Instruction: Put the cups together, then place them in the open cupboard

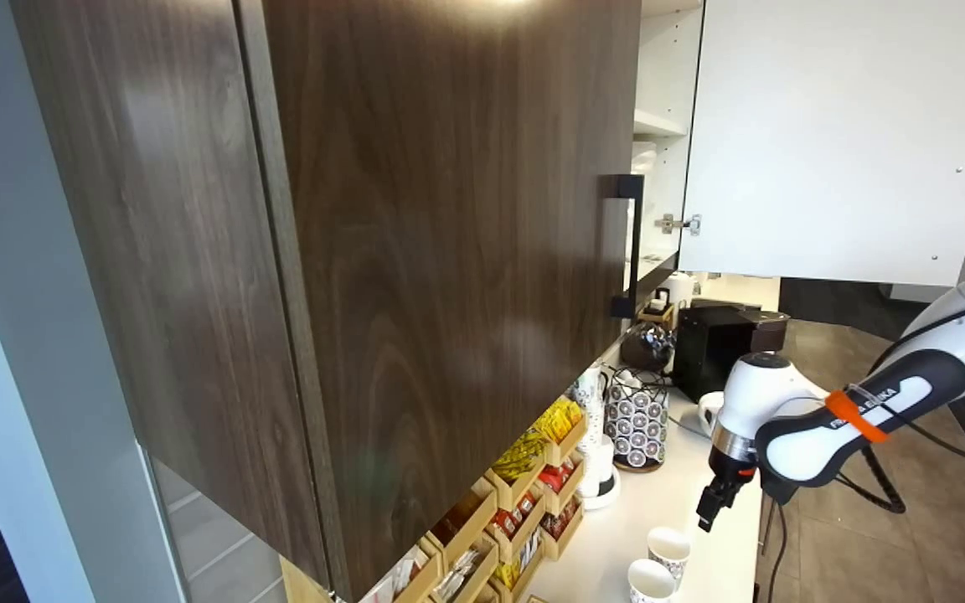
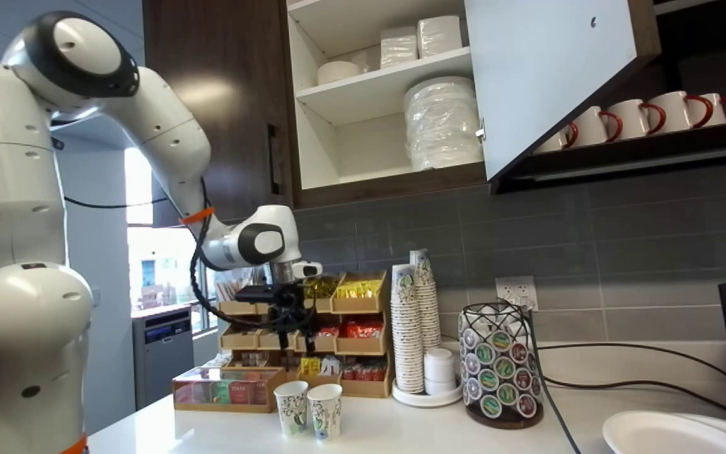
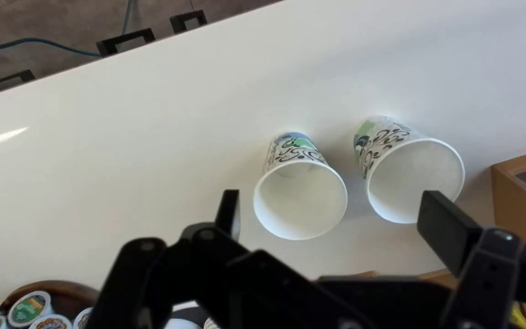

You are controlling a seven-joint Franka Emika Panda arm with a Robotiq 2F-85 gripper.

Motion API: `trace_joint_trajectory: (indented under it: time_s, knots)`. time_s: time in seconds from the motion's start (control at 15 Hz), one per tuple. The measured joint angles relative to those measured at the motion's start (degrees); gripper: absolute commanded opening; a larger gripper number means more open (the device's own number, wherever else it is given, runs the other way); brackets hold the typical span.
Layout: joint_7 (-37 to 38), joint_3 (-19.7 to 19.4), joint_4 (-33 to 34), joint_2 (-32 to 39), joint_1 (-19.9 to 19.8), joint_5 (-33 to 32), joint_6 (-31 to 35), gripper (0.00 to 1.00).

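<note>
Two alike white paper cups with a printed swirl pattern stand upright side by side on the counter. One cup (image 2: 292, 410) is beside the tea box, and the other cup (image 2: 326, 413) is beside it, toward the cup stacks. In the wrist view they are the right cup (image 3: 413, 176) and the left cup (image 3: 299, 201), a small gap between them. My gripper (image 2: 296, 343) is open and empty above the cups; in the wrist view its fingers (image 3: 329, 205) are spread wide. The open cupboard (image 2: 394, 183) has pale shelves and its door swung out; it also shows in an exterior view (image 1: 658, 124).
Wooden snack bins (image 2: 360, 343) and a tea box (image 2: 230, 389) stand behind the cups. Tall cup stacks (image 2: 407, 334) and a pod holder (image 2: 501, 372) are beside them. Wrapped plates (image 2: 442, 123) fill the cupboard's lower shelf on one side. The cupboard door (image 2: 546, 69) juts out above the counter.
</note>
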Motion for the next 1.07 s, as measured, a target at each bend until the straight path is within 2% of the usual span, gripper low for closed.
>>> trace_joint_trajectory:
  time_s: [0.13,0.27,0.8,1.07]
  knots:
    - [0.0,-0.17,2.53,6.01,-0.27,-0.63,0.62,1.0]
    - [-0.01,-0.24,4.25,9.1,-0.34,-0.74,0.72,1.0]
    - [0.02,-0.25,4.99,9.95,-0.34,-0.67,0.77,1.0]
    - [0.02,-0.24,5.71,13.26,-0.12,-0.75,3.4,1.0]
